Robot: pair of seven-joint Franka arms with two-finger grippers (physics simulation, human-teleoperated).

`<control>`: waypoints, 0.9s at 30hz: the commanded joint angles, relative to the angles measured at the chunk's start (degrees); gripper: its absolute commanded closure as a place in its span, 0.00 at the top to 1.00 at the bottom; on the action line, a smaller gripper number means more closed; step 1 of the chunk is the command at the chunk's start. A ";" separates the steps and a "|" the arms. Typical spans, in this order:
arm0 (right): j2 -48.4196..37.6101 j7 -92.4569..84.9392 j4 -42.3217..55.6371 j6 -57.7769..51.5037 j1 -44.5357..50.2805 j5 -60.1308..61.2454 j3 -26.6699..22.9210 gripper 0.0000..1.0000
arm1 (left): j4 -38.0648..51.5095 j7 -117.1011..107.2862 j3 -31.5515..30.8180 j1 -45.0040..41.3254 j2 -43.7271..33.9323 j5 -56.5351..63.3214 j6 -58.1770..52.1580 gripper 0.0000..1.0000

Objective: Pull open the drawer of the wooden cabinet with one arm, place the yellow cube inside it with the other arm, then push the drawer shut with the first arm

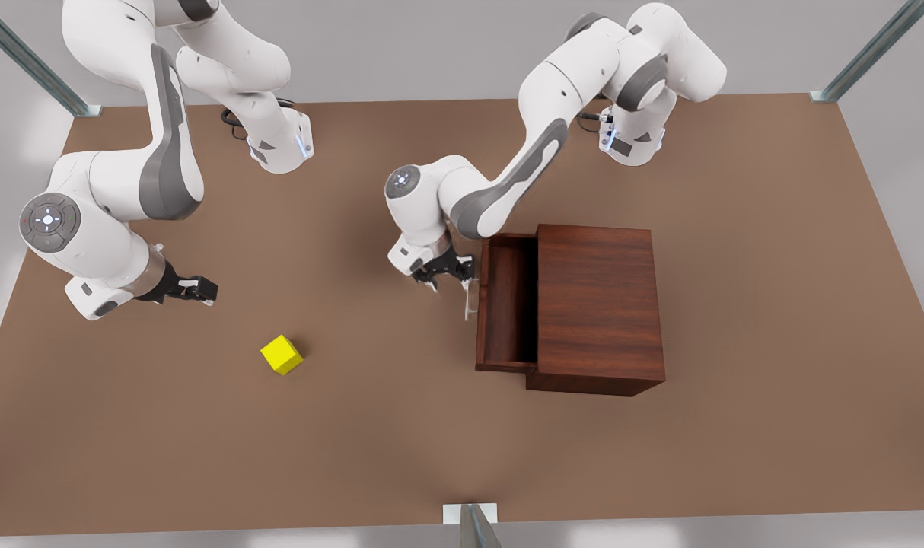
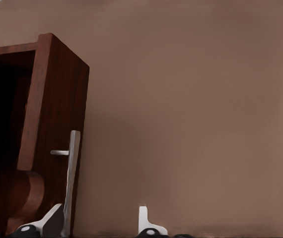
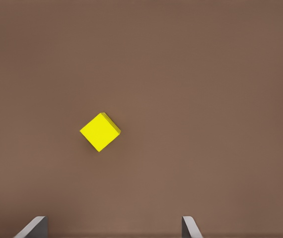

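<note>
Drawer out, cube not yet picked.
yellow cube [image 1: 281, 355] sits on the table [image 1: 660, 457], nearest, well left of the drawer [image 1: 508, 304]. right gripper [image 1: 197, 289] hovers just beyond it, fingers spread, empty. Advise rotating to meet the cube's faces squarely, then descending. Farther right, left gripper [image 1: 448, 275] open beside the handle [image 1: 471, 303], gripping nothing; wooden cabinet [image 1: 597, 308] behind.

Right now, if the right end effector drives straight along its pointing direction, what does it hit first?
Likely the yellow cube, or bare table just beside it. The right end effector is open, and its wrist view shows the cube ahead, slightly off centre between the fingers. Depth is unclear.
</note>
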 commanded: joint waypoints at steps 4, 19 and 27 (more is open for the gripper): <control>-0.06 -0.06 0.03 -0.02 0.00 0.10 0.00 1.00 | 4.36 14.21 -3.58 5.23 -11.10 -6.91 -31.60 1.00; 11.54 39.58 0.65 13.69 5.01 5.63 0.62 1.00 | -25.79 58.34 4.41 49.36 -33.86 -25.02 -11.12 1.00; 12.95 46.70 -7.18 28.36 4.84 11.79 0.53 1.00 | -25.35 58.08 4.33 49.01 -32.10 -24.94 -9.19 1.00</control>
